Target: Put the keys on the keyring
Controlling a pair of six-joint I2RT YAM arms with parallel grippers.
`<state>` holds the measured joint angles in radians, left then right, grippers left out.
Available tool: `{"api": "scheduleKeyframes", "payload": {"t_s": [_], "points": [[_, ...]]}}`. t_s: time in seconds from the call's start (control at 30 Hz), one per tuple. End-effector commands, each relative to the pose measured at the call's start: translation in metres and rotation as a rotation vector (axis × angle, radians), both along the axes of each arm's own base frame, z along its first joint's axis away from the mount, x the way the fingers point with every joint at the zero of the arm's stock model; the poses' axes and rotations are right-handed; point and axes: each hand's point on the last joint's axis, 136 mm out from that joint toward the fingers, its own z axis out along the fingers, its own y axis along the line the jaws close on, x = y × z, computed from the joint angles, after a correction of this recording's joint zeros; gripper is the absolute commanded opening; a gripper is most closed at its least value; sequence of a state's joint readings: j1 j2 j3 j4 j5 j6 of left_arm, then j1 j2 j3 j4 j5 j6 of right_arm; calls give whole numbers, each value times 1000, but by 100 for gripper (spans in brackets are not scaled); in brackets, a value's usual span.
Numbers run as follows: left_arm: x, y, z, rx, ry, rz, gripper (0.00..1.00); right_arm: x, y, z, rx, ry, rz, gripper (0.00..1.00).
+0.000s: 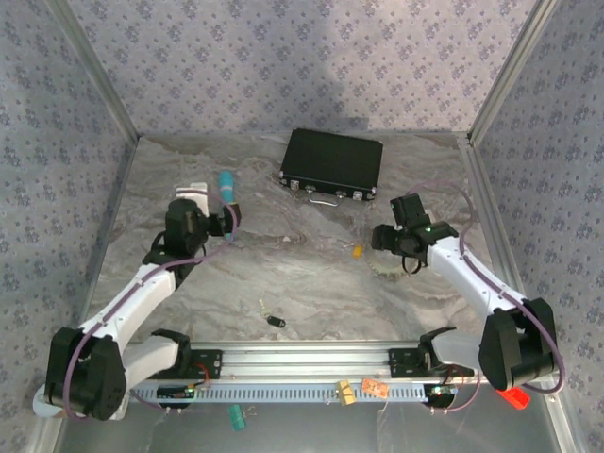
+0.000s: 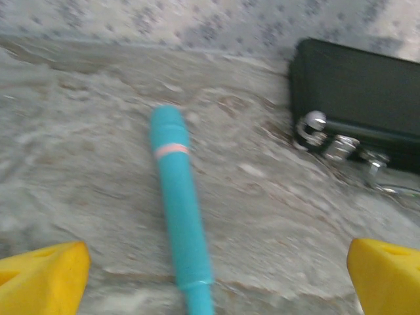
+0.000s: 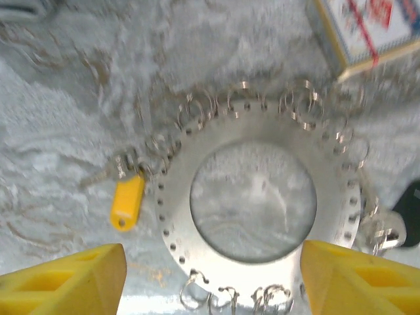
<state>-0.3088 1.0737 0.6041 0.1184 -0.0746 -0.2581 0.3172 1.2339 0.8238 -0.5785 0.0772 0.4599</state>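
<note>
The keyring, a silvery disc with a wide centre hole and small split rings round its rim, lies flat on the table under my right gripper. That gripper is open, and its yellow fingers stand on either side of the disc's near half. An orange key lies against the ring's left rim. From above, the keyring is just below the right gripper, with the orange key to its left. A black-headed key and a silvery key lie near the front middle. My left gripper is open over a teal pen.
A black case lies at the back centre, seen close on the right as the case in the left wrist view. A printed box lies beyond the keyring. The teal pen is at the back left. Patterned walls enclose the table.
</note>
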Motion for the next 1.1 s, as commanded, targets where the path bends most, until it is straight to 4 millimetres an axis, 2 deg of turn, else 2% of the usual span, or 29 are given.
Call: {"api": "scheduleKeyframes", "payload": {"t_s": [0.0, 0.1, 0.27, 0.4, 0.5, 0.53, 0.7, 0.83, 1.07], "points": [[-5, -33, 7, -51, 37, -64, 100, -25, 2, -19, 29, 145, -57, 68], [-13, -56, 5, -60, 46, -118, 100, -29, 1, -34, 16, 206, -72, 69], [-34, -86, -8, -129, 108, -191, 100, -29, 15, -48, 61, 260, -61, 68], [-61, -110, -25, -146, 171, -243, 100, -32, 15, -51, -22, 286, -56, 65], [-76, -124, -34, -166, 200, -262, 100, -35, 10, -52, -128, 294, -65, 57], [-80, -127, -38, -172, 209, -257, 100, -36, 8, -52, -169, 300, -78, 54], [-86, -125, -54, -196, 237, -218, 100, -38, 9, -51, -362, 286, -62, 50], [-86, -124, -54, -179, 237, -217, 100, -39, 16, -51, -454, 289, -37, 49], [-84, -120, -52, -153, 224, -207, 100, -45, 32, -57, -517, 304, -3, 46]]}}
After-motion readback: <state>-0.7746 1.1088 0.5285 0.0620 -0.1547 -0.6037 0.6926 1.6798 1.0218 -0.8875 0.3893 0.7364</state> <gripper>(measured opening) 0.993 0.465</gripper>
